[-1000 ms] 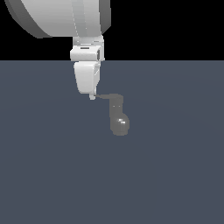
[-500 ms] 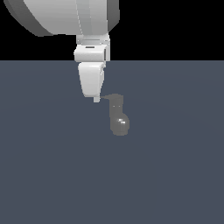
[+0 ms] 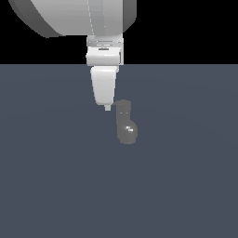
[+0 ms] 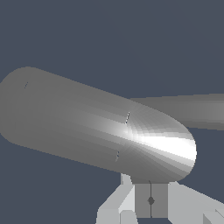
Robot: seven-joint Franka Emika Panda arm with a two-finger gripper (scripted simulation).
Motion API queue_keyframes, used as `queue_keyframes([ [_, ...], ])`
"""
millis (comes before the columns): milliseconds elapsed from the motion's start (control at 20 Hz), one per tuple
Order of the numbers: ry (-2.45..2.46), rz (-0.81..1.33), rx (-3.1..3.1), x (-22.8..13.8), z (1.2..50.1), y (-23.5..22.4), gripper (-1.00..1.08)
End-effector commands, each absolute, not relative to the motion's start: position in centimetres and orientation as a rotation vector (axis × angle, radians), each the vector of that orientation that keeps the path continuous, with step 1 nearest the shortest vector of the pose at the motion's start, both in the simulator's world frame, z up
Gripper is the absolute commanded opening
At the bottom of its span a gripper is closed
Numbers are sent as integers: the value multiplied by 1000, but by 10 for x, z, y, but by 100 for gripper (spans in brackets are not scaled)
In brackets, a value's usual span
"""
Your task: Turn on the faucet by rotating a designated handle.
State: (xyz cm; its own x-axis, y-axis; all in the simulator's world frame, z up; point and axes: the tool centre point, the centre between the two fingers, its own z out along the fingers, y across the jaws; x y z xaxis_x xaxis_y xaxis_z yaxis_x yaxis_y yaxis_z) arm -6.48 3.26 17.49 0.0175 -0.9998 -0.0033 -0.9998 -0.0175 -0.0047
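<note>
Just above centre of the dark surface (image 3: 56,186) stands the faucet (image 3: 125,124); its handle (image 3: 120,103) points toward 9 o'clock, against the hand (image 3: 107,107). Fingers' spread: cannot tell. Push sideways at the handle's end, low and steady, without slipping off.

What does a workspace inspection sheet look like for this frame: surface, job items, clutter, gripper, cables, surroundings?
Surface: flat dark blue-grey floor, bare apart from the faucet.
Faucet: small grey fixture, upright, glossy bulb at its base.
Handle: grey lever, seen in the wrist view running across in front of the faucet body; barely visible in the exterior view.
Clutter: nothing seen.
Gripper: hangs just to the exterior view's left of the faucet top; fingers look closed together, holding nothing; contact with the handle cannot be told.
Cables: nothing seen.
Surroundings: black background above the floor; large white arm overhead.
</note>
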Motion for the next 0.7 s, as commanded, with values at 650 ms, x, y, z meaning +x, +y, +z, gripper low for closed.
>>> queue_keyframes([
  [650, 2188, 3, -2246, -68, 175, -23, -100],
])
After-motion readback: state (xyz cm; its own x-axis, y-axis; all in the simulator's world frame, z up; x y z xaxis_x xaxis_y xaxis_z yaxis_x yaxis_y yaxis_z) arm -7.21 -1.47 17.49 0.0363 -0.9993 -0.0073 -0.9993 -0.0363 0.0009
